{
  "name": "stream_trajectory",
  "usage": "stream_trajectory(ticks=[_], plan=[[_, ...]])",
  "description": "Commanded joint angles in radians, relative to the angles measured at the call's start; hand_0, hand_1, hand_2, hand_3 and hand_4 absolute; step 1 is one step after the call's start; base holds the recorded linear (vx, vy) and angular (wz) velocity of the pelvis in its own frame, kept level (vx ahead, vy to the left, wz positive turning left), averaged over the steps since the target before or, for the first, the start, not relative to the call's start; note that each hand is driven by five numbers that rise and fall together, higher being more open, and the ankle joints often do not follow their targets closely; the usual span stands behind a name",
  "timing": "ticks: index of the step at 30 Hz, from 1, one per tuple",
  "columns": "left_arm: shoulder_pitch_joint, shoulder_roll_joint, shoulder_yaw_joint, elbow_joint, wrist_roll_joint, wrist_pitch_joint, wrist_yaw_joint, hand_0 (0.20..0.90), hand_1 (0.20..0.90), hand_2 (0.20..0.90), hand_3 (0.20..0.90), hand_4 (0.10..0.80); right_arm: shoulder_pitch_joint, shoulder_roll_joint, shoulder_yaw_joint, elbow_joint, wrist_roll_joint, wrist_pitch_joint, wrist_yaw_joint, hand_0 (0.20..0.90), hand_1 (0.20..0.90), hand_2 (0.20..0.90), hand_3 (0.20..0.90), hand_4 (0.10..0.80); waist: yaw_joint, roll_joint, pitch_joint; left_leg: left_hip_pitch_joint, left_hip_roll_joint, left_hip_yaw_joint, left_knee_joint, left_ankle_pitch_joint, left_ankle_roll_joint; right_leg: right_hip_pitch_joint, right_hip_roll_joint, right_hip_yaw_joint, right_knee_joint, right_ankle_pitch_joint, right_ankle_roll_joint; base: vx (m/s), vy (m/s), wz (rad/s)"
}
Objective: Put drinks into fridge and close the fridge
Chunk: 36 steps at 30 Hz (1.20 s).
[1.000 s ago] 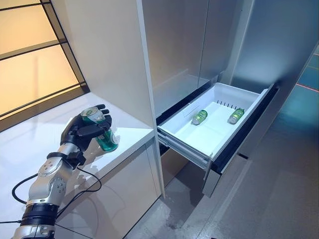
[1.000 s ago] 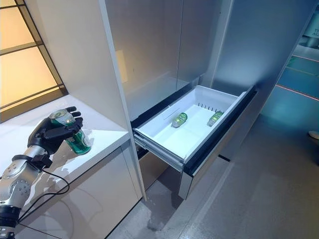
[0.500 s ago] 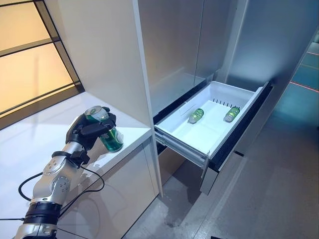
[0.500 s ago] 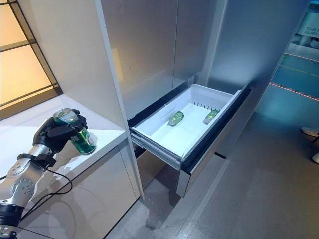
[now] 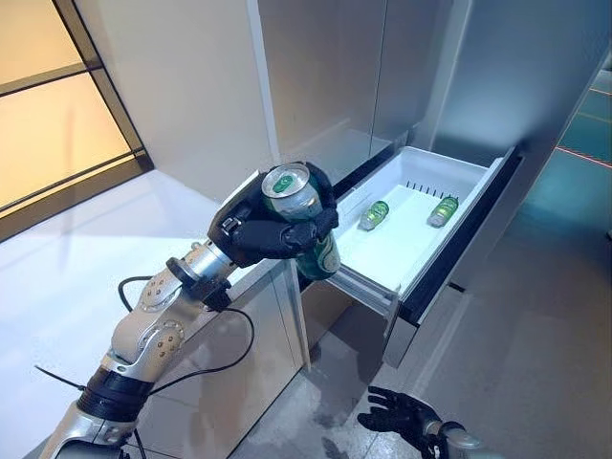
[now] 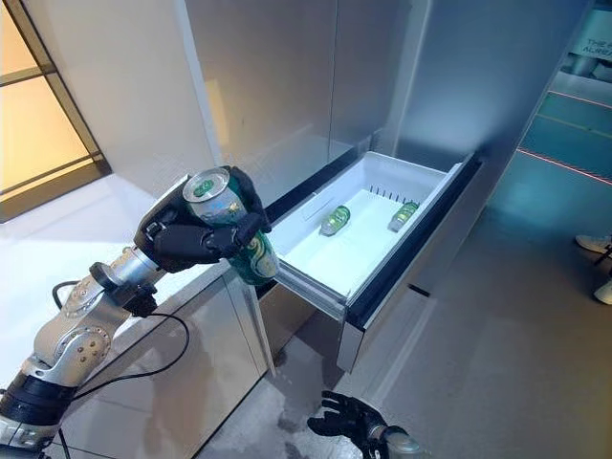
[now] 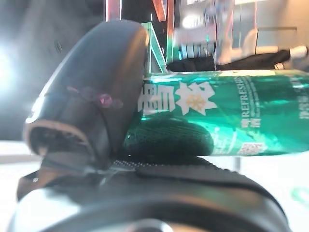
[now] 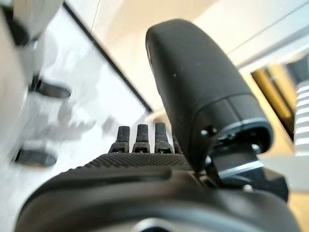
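Observation:
My left hand [image 5: 258,232] is shut on a green can [image 5: 304,216] and holds it in the air at the near corner of the open white fridge drawer [image 5: 478,177]. The can also shows in the left wrist view [image 7: 227,121], clamped between thumb and fingers. Green bottles [image 5: 374,215] lie on their sides inside the drawer, another one [image 5: 443,209] further right. My right hand [image 5: 402,416] hangs low over the floor with its fingers spread; they look relaxed in the right wrist view [image 8: 140,137].
A white counter [image 5: 86,249] lies to the left under a window. A tall white cabinet panel [image 5: 191,86] stands beside the grey fridge front [image 5: 325,67]. A person's shoes [image 6: 598,268] show at the far right on the grey floor.
My left hand has lifted the can off the counter and carried it right, up to the drawer's near corner. My right hand has come into view low down. The camera has shifted.

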State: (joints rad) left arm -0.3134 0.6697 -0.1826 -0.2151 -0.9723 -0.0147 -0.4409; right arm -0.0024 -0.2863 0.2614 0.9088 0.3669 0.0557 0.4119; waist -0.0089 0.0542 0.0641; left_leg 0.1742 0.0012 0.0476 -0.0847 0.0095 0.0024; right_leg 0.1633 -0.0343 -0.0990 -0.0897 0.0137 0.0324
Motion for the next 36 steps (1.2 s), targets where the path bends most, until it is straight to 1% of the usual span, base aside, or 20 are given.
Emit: stream_trajectory(ticks=[1, 3, 6, 8, 10, 12, 13, 15, 16, 17, 18, 19, 21, 22, 23, 24, 28, 34, 36], plan=[[-0.238, -0.013, 0.096, -0.047, -0.121, -0.180, 0.007, 0.300, 0.300, 0.300, 0.200, 0.100, -0.025, 0.019, -0.007, -0.113, 0.156, 0.058, 0.124, 0.900, 0.900, 0.900, 0.900, 0.800, -0.007, -0.009, -0.052, 0.002, -0.048, -0.021, 0.011, -0.081, 0.013, -0.017, 0.035, 0.009, 0.075, -0.104, 0.032, 0.000, 0.000, 0.00], [-0.230, 0.001, 0.091, -0.058, -0.126, -0.190, 0.006, 0.300, 0.300, 0.300, 0.200, 0.100, 0.009, 0.041, 0.002, -0.216, 0.232, 0.148, 0.142, 0.900, 0.900, 0.900, 0.900, 0.800, -0.013, -0.012, -0.049, 0.004, -0.049, -0.021, 0.010, -0.081, 0.014, -0.016, 0.035, 0.009, 0.074, -0.102, 0.034, 0.000, 0.000, 0.00], [-0.212, 0.024, 0.086, -0.063, -0.137, -0.205, -0.008, 0.300, 0.300, 0.300, 0.200, 0.100, 0.039, 0.054, 0.012, -0.371, 0.316, 0.274, 0.206, 0.900, 0.900, 0.900, 0.900, 0.800, -0.016, -0.017, -0.046, 0.006, -0.049, -0.022, 0.009, -0.080, 0.015, -0.013, 0.033, 0.007, 0.070, -0.099, 0.036, 0.000, 0.000, 0.00], [-0.188, 0.042, 0.084, -0.067, -0.154, -0.219, -0.030, 0.300, 0.300, 0.300, 0.200, 0.100, 0.045, 0.034, 0.033, -0.492, 0.350, 0.297, 0.250, 0.900, 0.900, 0.900, 0.900, 0.800, -0.014, -0.021, -0.045, 0.005, -0.047, -0.025, 0.009, -0.077, 0.014, -0.013, 0.031, 0.003, 0.070, -0.095, 0.038, 0.000, 0.000, 0.00], [-0.170, 0.046, 0.083, -0.072, -0.154, -0.225, -0.042, 0.300, 0.300, 0.300, 0.200, 0.100, 0.042, 0.009, 0.047, -0.564, 0.352, 0.265, 0.272, 0.900, 0.900, 0.900, 0.900, 0.800, -0.012, -0.024, -0.043, 0.005, -0.048, -0.027, 0.008, -0.075, 0.013, -0.013, 0.030, 0.002, 0.070, -0.094, 0.038, 0.000, 0.000, 0.00], [-0.136, 0.050, 0.083, -0.076, -0.157, -0.241, -0.069, 0.300, 0.300, 0.300, 0.200, 0.100, 0.019, -0.039, 0.053, -0.710, 0.367, 0.233, 0.273, 0.900, 0.900, 0.900, 0.900, 0.800, -0.010, -0.028, -0.039, 0.003, -0.047, -0.030, 0.008, -0.071, 0.011, -0.014, 0.029, 0.001, 0.068, -0.090, 0.039, 0.000, 0.000, 0.00], [-0.117, 0.047, 0.085, -0.079, -0.152, -0.248, -0.082, 0.300, 0.300, 0.300, 0.200, 0.100, 0.007, -0.066, 0.052, -0.793, 0.386, 0.231, 0.245, 0.900, 0.900, 0.900, 0.900, 0.800, -0.009, -0.030, -0.038, 0.002, -0.048, -0.031, 0.009, -0.070, 0.011, -0.015, 0.028, 0.002, 0.069, -0.089, 0.040, 0.000, 0.000, 0.00], [-0.064, 0.038, 0.091, -0.078, -0.143, -0.270, -0.119, 0.300, 0.300, 0.300, 0.200, 0.100, -0.031, -0.129, 0.032, -0.946, 0.408, 0.162, 0.212, 0.900, 0.900, 0.900, 0.900, 0.800, -0.010, -0.032, -0.034, 0.000, -0.048, -0.032, 0.009, -0.067, 0.012, -0.019, 0.028, 0.007, 0.071, -0.085, 0.040, 0.000, 0.000, 0.00], [-0.048, 0.034, 0.094, -0.078, -0.136, -0.275, -0.130, 0.300, 0.300, 0.300, 0.200, 0.100, -0.051, -0.146, 0.018, -1.002, 0.416, 0.147, 0.186, 0.900, 0.900, 0.900, 0.900, 0.800, -0.011, -0.032, -0.034, -0.001, -0.048, -0.032, 0.009, -0.066, 0.013, -0.022, 0.029, 0.010, 0.072, -0.084, 0.039, 0.000, 0.000, 0.00], [-0.044, 0.033, 0.095, -0.078, -0.134, -0.276, -0.133, 0.300, 0.300, 0.300, 0.200, 0.100, -0.056, -0.151, 0.014, -1.011, 0.415, 0.129, 0.182, 0.900, 0.900, 0.900, 0.900, 0.800, -0.011, -0.032, -0.034, -0.002, -0.048, -0.032, 0.009, -0.066, 0.013, -0.023, 0.029, 0.011, 0.072, -0.084, 0.039, -0.048, 0.017, -0.02], [-0.022, 0.023, 0.101, -0.077, -0.123, -0.283, -0.149, 0.300, 0.300, 0.300, 0.200, 0.100, -0.095, -0.173, -0.012, -1.078, 0.430, 0.115, 0.143, 0.900, 0.900, 0.900, 0.900, 0.800, -0.013, -0.033, -0.033, -0.012, -0.048, -0.029, 0.012, -0.056, 0.015, -0.035, 0.030, 0.016, 0.075, -0.075, 0.036, -0.050, 0.018, -0.02], [-0.012, 0.018, 0.109, -0.076, -0.117, -0.283, -0.159, 0.300, 0.300, 0.300, 0.200, 0.100, -0.117, -0.176, -0.029, -1.105, 0.424, 0.100, 0.124, 0.900, 0.900, 0.900, 0.900, 0.800, -0.013, -0.033, -0.035, -0.015, -0.049, -0.029, 0.012, -0.056, 0.016, -0.039, 0.030, 0.020, 0.077, -0.074, 0.035, -0.053, 0.023, -0.07], [0.006, 0.008, 0.125, -0.081, -0.111, -0.278, -0.173, 0.300, 0.300, 0.300, 0.200, 0.100, -0.152, -0.198, -0.052, -1.157, 0.364, 0.025, 0.084, 0.900, 0.900, 0.900, 0.900, 0.800, -0.013, -0.033, -0.036, -0.019, -0.048, -0.027, 0.012, -0.055, 0.019, -0.044, 0.031, 0.023, 0.078, -0.073, 0.034, -0.011, 0.016, -0.09], [0.012, 0.006, 0.131, -0.088, -0.107, -0.275, -0.173, 0.300, 0.300, 0.300, 0.200, 0.100, -0.167, -0.213, -0.067, -1.188, 0.298, -0.049, 0.057, 0.900, 0.900, 0.900, 0.900, 0.800, -0.013, -0.032, -0.038, -0.021, -0.048, -0.027, 0.012, -0.054, 0.020, -0.047, 0.031, 0.026, 0.078, -0.072, 0.034, -0.003, 0.009, -0.06], [0.016, 0.002, 0.137, -0.095, -0.102, -0.270, -0.171, 0.300, 0.300, 0.300, 0.200, 0.100, -0.178, -0.223, -0.082, -1.214, 0.252, -0.095, 0.034, 0.900, 0.900, 0.900, 0.900, 0.800, -0.014, -0.032, -0.039, -0.022, -0.049, -0.026, 0.011, -0.054, 0.022, -0.048, 0.032, 0.028, 0.077, -0.072, 0.033, 0.000, 0.009, -0.04], [0.019, -0.006, 0.145, -0.102, -0.098, -0.262, -0.169, 0.300, 0.300, 0.300, 0.200, 0.100, -0.189, -0.230, -0.099, -1.242, 0.229, -0.123, 0.014, 0.900, 0.900, 0.900, 0.900, 0.800, -0.015, -0.031, -0.039, -0.022, -0.048, -0.025, 0.010, -0.054, 0.023, -0.049, 0.033, 0.030, 0.077, -0.071, 0.032, 0.002, 0.006, -0.03], [0.007, -0.034, 0.158, -0.103, -0.071, -0.237, -0.164, 0.300, 0.300, 0.300, 0.200, 0.100, -0.227, -0.212, -0.126, -1.316, 0.231, -0.116, 0.027, 0.900, 0.900, 0.900, 0.900, 0.800, -0.018, -0.032, -0.041, -0.023, -0.050, -0.025, 0.014, -0.057, 0.025, -0.052, 0.035, 0.037, 0.082, -0.072, 0.030, 0.000, -0.003, -0.07], [-0.039, -0.040, 0.133, -0.107, -0.051, -0.212, -0.131, 0.300, 0.300, 0.300, 0.200, 0.100, -0.275, -0.231, -0.093, -1.342, 0.205, -0.068, 0.048, 0.900, 0.900, 0.900, 0.900, 0.800, -0.019, -0.033, -0.039, -0.026, -0.051, -0.027, 0.018, -0.056, 0.023, -0.055, 0.035, 0.035, 0.087, -0.071, 0.028, -0.004, -0.002, -0.01], [-0.053, -0.039, 0.118, -0.106, -0.042, -0.207, -0.121, 0.300, 0.300, 0.300, 0.200, 0.100, -0.292, -0.250, -0.080, -1.341, 0.201, -0.055, 0.052, 0.900, 0.900, 0.900, 0.900, 0.800, -0.019, -0.035, -0.040, -0.025, -0.052, -0.028, 0.018, -0.056, 0.022, -0.054, 0.034, 0.032, 0.089, -0.072, 0.028, 0.000, 0.000, 0.00]])
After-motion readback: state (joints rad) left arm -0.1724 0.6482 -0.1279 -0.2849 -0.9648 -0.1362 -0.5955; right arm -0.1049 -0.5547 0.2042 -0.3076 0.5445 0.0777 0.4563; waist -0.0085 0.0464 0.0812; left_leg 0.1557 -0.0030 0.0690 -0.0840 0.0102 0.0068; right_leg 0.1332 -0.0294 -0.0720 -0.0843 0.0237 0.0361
